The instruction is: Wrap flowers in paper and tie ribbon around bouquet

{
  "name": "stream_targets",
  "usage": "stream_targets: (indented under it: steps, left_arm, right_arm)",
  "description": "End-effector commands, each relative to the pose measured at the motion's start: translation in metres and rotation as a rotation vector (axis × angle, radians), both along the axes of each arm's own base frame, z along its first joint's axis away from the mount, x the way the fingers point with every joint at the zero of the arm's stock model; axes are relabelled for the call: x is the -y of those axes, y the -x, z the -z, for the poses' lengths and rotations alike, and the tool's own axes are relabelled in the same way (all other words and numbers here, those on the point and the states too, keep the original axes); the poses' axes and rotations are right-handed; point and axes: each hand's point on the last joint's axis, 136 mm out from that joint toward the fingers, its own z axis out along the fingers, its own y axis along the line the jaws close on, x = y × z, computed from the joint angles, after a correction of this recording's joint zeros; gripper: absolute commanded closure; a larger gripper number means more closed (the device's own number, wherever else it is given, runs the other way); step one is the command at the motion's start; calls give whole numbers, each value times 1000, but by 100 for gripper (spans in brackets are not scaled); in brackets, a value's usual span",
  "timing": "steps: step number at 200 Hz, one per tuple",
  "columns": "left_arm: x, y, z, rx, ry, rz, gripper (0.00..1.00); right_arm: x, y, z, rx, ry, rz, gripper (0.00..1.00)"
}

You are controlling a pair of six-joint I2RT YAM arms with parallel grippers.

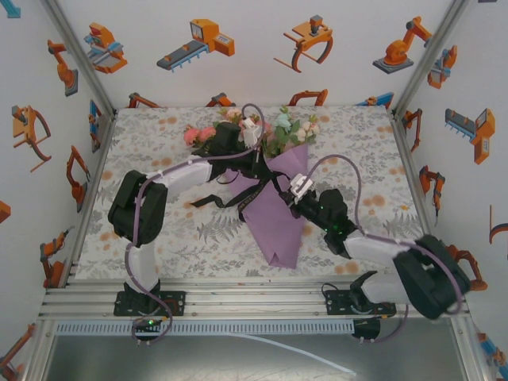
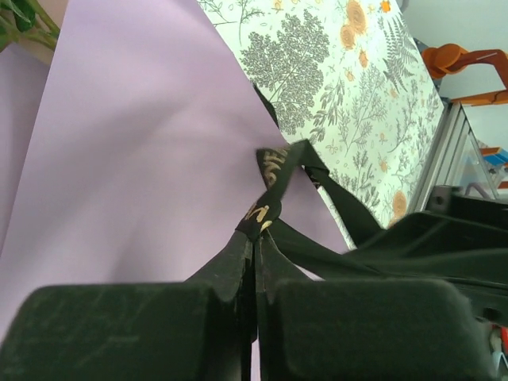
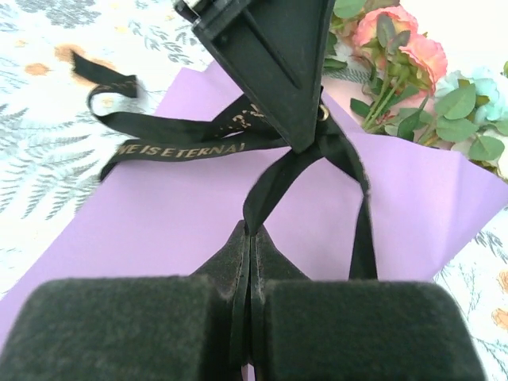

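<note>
Left pincer (image 2: 252, 238) is pinching a lettered strand of the ribbon (image 3: 190, 147) at its tips, jaws all but together. Right pincer (image 3: 250, 232) is nipping another strand, jaws pressed tight. Between them the ribbon is crossing the waist of the bouquet (image 1: 274, 210), over the purple paper (image 2: 135, 159). That bouquet is lying on the worktop (image 1: 198, 238), its long axis running from the flowers (image 3: 397, 51) at the far side to a tip nearer the right arm. Tightening is likely calling for a pull apart, across that axis.
</note>
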Motion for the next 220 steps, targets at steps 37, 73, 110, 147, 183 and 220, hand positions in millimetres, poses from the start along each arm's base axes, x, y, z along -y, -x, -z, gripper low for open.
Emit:
stream_targets:
  steps: [37, 73, 110, 147, 183, 220]
  left_arm:
    - [-28, 6, -23, 85, -16, -49, 52]
    - [-119, 8, -3, 53, -274, -463, 43]
    - [-226, 37, 43, -262, -526, -973, 48]
    - [-193, 34, 69, -589, -204, -1093, 35]
    - [-167, 8, 81, -626, -108, -1074, 36]
    - [-198, 20, 80, -603, -115, -1191, 100]
  right_arm:
    - [48, -9, 3, -132, 323, 170, 100]
    - [43, -19, -13, -138, 277, 91, 100]
    - [34, -22, -15, -155, 252, 38, 100]
    - [27, -22, -11, -188, 241, 8, 100]
    - [23, -18, -9, -220, 235, -32, 100]
    - [51, -34, -4, -229, 324, 88, 100]
